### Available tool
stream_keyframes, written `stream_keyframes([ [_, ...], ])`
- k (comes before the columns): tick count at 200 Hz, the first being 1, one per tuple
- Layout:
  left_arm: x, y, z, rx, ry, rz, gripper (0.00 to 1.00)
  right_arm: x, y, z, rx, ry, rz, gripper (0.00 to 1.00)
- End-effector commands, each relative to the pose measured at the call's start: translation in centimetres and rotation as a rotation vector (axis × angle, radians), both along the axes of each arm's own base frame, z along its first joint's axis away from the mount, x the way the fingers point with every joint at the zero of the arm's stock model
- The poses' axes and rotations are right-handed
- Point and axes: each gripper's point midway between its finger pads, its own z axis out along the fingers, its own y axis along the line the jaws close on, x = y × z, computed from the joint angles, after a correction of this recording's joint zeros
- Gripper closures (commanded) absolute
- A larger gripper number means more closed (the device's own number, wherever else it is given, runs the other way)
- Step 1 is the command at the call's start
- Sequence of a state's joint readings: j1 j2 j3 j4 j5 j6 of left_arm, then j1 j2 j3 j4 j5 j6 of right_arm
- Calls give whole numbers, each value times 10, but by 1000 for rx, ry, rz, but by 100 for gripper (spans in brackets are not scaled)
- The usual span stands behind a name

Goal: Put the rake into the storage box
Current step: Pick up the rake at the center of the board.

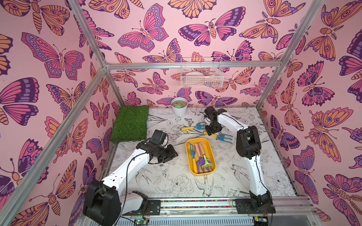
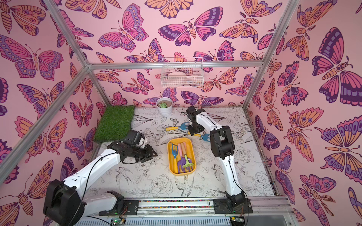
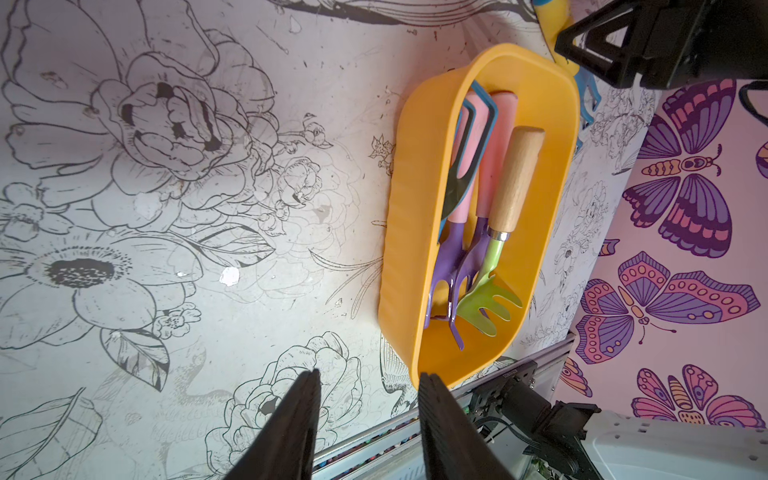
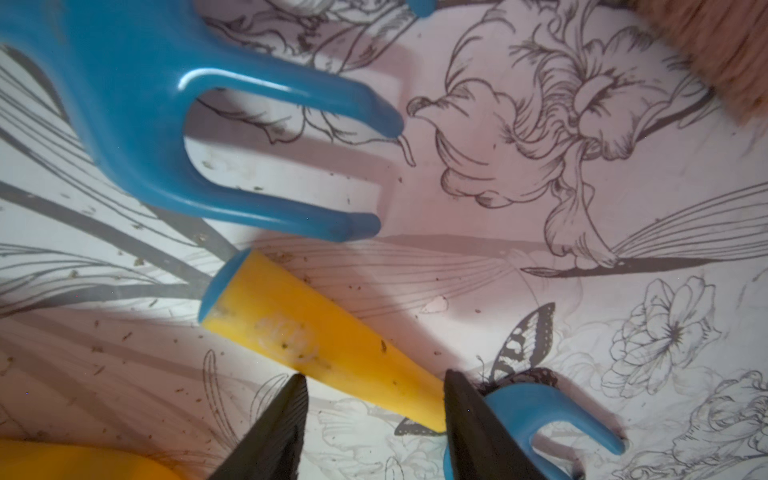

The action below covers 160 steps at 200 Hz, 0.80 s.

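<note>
One rake (image 1: 225,138) lies just beyond the box (image 1: 208,145), another rake (image 1: 193,128) farther off. We judge the near one light, stiff, slippery plastic, best taken at the middle of its handle (image 4: 316,332). Our right claw (image 4: 375,376) stands released astride it; our left claw (image 3: 369,374) is released, empty.

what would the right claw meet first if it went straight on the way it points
The right claw would likely meet the rake's yellow handle, lying between its open jaws, though depth is unclear.
</note>
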<state>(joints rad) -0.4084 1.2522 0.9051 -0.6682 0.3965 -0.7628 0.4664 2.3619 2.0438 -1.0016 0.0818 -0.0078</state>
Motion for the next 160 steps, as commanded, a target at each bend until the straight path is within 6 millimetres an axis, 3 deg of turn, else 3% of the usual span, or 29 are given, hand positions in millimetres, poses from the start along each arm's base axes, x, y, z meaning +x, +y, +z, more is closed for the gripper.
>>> stream_keyframes([
  [1, 2, 0, 4, 13, -7, -17, 55, 0, -7, -7, 10, 45, -21, 43],
  [85, 4, 0, 5, 19, -18, -11, 55, -18, -22, -16, -3, 80, -75, 54],
  [160, 2, 1, 4, 16, -31, -13, 55, -39, -40, -6, -32, 64, -168, 77],
])
